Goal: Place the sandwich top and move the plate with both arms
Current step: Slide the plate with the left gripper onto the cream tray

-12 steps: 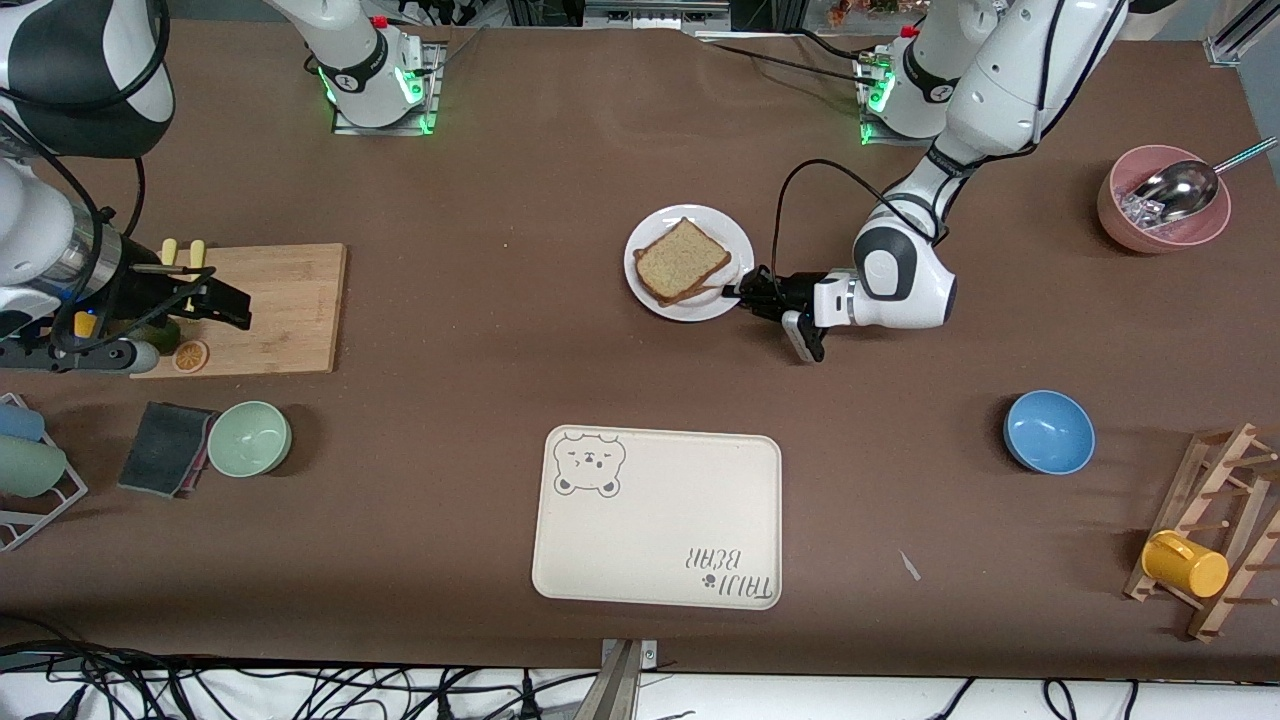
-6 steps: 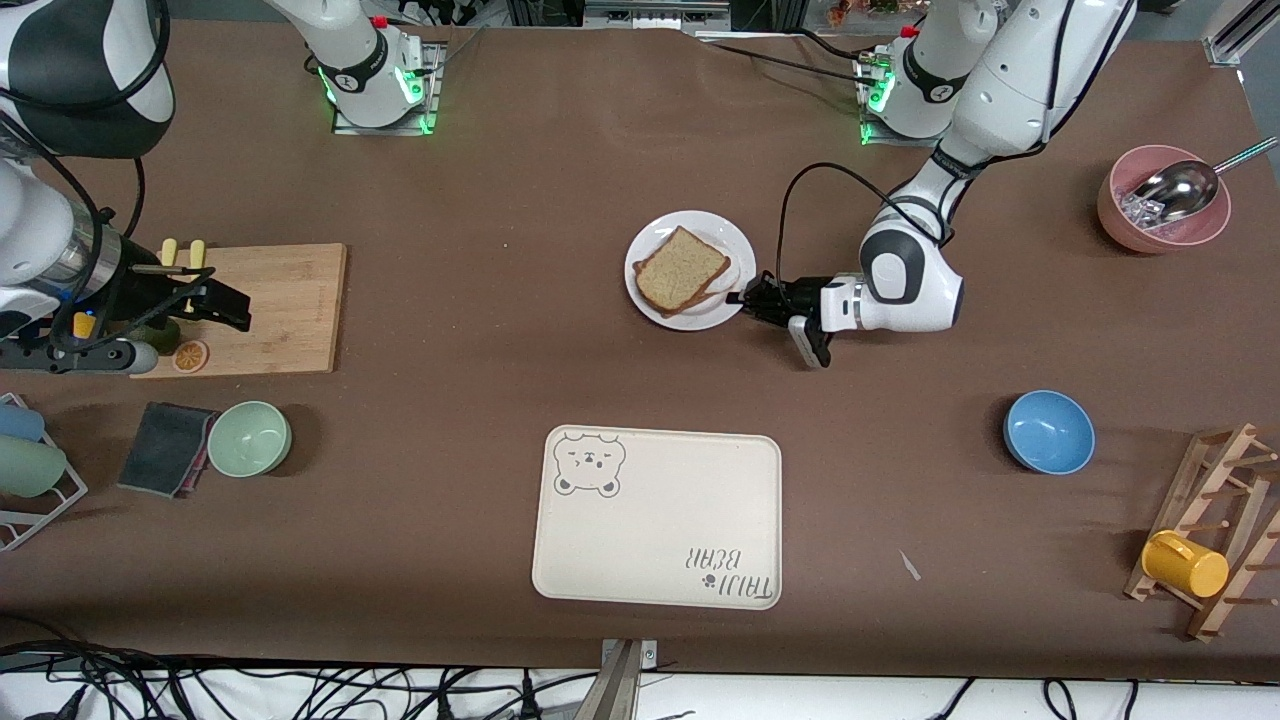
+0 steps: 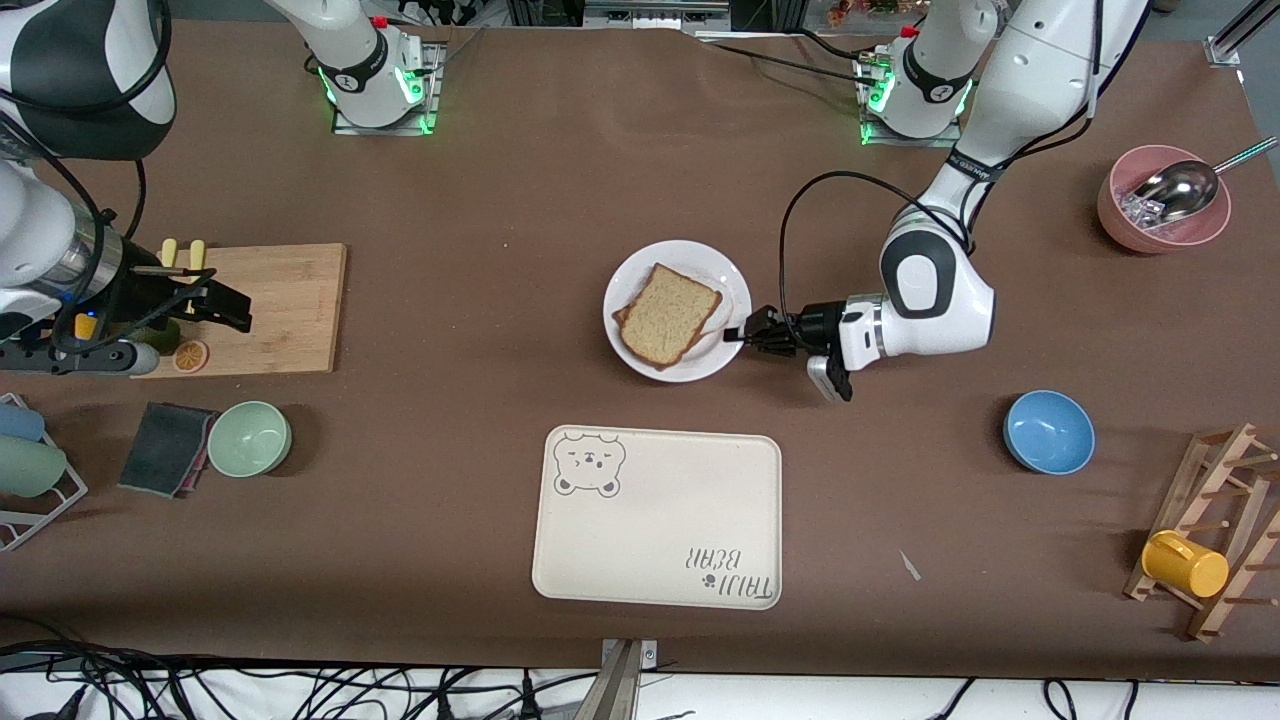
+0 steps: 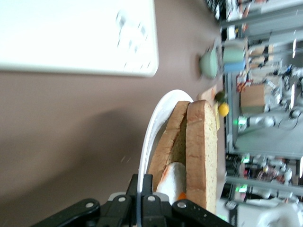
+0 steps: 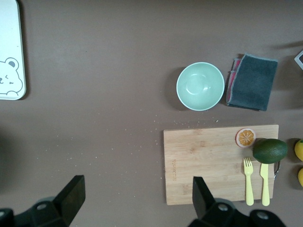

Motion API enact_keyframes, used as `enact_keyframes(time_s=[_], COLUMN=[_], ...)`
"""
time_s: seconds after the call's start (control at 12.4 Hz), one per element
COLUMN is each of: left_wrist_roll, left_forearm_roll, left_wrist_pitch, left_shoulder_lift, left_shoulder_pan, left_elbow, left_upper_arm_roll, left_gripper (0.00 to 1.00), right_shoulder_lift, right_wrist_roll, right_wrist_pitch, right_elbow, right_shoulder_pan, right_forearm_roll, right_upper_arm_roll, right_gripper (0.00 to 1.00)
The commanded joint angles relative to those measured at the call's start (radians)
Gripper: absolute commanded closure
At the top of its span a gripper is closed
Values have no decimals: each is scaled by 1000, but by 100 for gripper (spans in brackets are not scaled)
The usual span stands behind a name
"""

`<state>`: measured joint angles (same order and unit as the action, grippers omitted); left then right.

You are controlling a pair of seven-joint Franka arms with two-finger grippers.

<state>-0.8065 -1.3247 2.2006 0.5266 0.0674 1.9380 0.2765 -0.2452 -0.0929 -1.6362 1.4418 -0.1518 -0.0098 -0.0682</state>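
Though going only by how things lie, counts the stacking as done. Nearest the camera, finds the cream tray (image 3: 655, 520) bare. At twelve o'clock from it and just apart, finds the plate (image 3: 690, 262) mid-table, with the sandwich top (image 3: 668, 314) lying flat on the darker slice.

At the plate's four o'clock, sees the left gripper (image 3: 745, 334) pinched narrow on the rim, lifted well over the table. Has the move itself under way, perhaps toward six o'clock onto the tray, at a guess.

Shows open brown table between plate and tray, nothing to snag. Puts the blue bowl (image 3: 1048, 431) well apart at the gripper's four o'clock. Warns that a one-sided pinch may tip the plate and slide the bread.

Out at the plate's nine o'clock, has the right gripper (image 3: 215, 300) spread wide over the cutting board (image 3: 280, 300), holding nothing, waiting. Needs a long reach over bare table, the green bowl (image 3: 249, 438) below that path, to share the load.
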Motion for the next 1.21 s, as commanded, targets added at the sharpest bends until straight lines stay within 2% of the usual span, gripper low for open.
enact_keyframes(time_s=[0.0,0.16,0.32,0.73,0.97,1.13], left_wrist_roll=[127,162,188,187,190,188], left_forearm_roll=[-28,-27,-24,-27,-31,-31], left_wrist_pitch=[-21,-16,-12,11,106,131], left_shoulder_lift=[91,194,277,429,547,579], left_shoulder_pan=[3,3,5,25,45,52], left_elbow=[-202,-350,-456,-620,-769,-794], left_upper_arm_roll=[-6,-10,-14,-71,-72,-72], left_gripper=[100,100,100,100,100,100], right_shoulder_lift=[9,7,6,6,4,4], right_wrist_roll=[18,24,25,25,57,68], right_wrist_pitch=[-19,-21,-27,-28,-28,-31], right_elbow=[20,20,20,20,20,20], right_shoulder_pan=[-2,-2,0,0,1,6], right_forearm_roll=[8,8,7,7,8,8], right_upper_arm_roll=[-1,-2,-2,-2,-2,-2], right_gripper=[0,0,0,0,0,0])
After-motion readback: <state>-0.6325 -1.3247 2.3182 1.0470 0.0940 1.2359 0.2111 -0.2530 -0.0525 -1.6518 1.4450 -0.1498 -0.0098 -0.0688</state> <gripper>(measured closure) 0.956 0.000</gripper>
